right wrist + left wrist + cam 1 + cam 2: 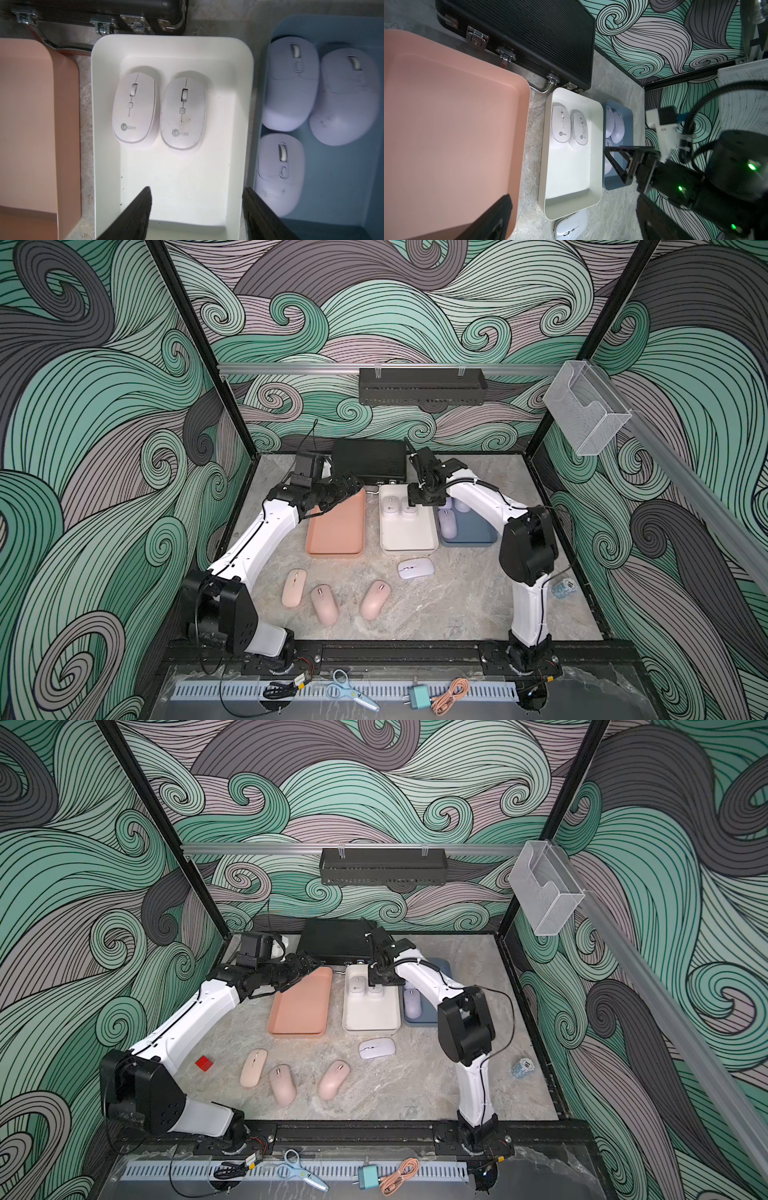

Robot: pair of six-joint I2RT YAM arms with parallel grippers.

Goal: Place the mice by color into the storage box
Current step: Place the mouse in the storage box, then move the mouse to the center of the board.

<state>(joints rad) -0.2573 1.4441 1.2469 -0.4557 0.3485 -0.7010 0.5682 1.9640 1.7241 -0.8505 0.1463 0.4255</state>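
Three trays of the storage box stand in a row: salmon-pink (336,531), white (409,537) and blue (473,533). Two whitish mice (135,108) lie side by side in the white tray. In the blue tray lie three lavender mice (291,83). Three pink mice (325,605) and one whitish mouse (415,568) lie on the table in front of the trays. My right gripper (196,188) hangs open and empty above the white tray. My left gripper (353,485) is open and empty over the pink tray's far corner.
A black briefcase (370,460) lies just behind the trays. A small red block (203,1063) sits by the left arm and a blue-white object (563,589) near the right edge. Scissors (351,691), a charger and a cable lie on the front ledge.
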